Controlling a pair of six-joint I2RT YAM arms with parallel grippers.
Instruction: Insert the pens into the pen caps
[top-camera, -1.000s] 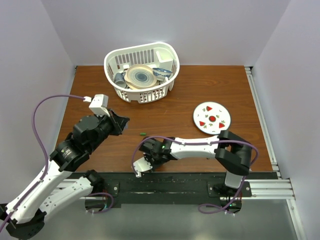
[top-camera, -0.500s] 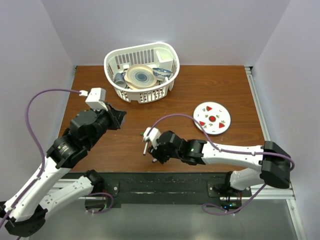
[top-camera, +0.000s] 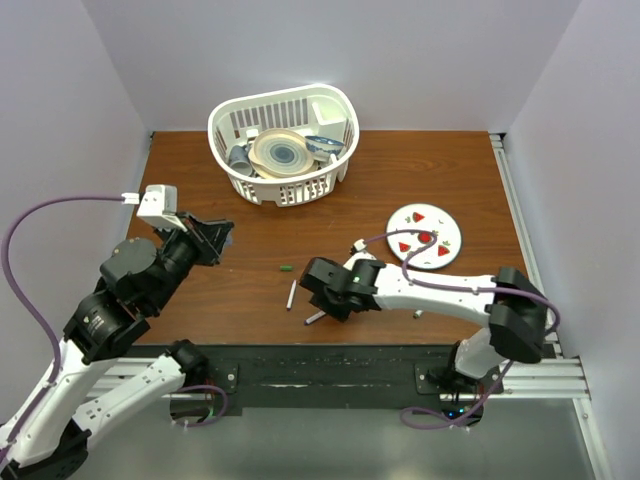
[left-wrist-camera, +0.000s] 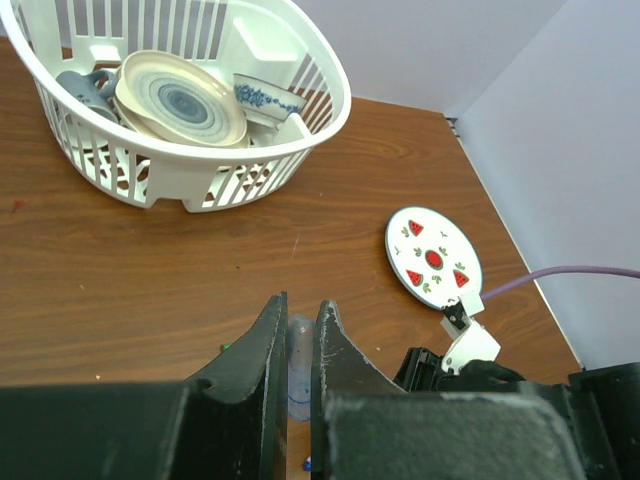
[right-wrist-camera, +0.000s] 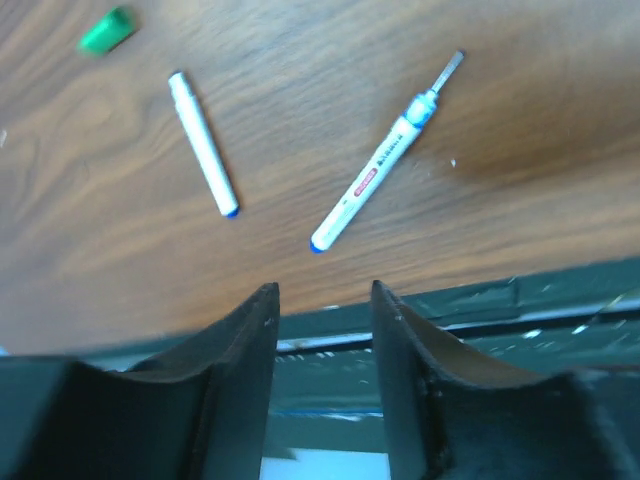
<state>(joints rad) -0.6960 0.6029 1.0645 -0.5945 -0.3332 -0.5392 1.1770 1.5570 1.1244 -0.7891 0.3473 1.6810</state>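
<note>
Two white pens lie on the table near its front edge. One (top-camera: 291, 294) (right-wrist-camera: 203, 143) has a blue end. The other (top-camera: 314, 318) (right-wrist-camera: 385, 170) shows a bare thin tip. A green pen cap (top-camera: 286, 268) (right-wrist-camera: 107, 30) lies just beyond them. My right gripper (top-camera: 318, 295) (right-wrist-camera: 322, 300) hovers open beside the pens, over the table top, with nothing between its fingers. My left gripper (top-camera: 218, 235) (left-wrist-camera: 298, 320) is raised at the left, shut on a pale translucent pen cap (left-wrist-camera: 298, 350) with bluish marks.
A white basket (top-camera: 283, 190) (left-wrist-camera: 330, 120) with dishes stands at the back. A small plate with watermelon prints (top-camera: 425, 236) (left-wrist-camera: 433, 257) lies at the right. The black and metal rail (top-camera: 350, 365) runs just past the table's front edge.
My right arm has swung its gripper from the front edge up and to the right, and the left pen now lies uncovered. The left arm has drawn back to the left, still shut on the cap.
</note>
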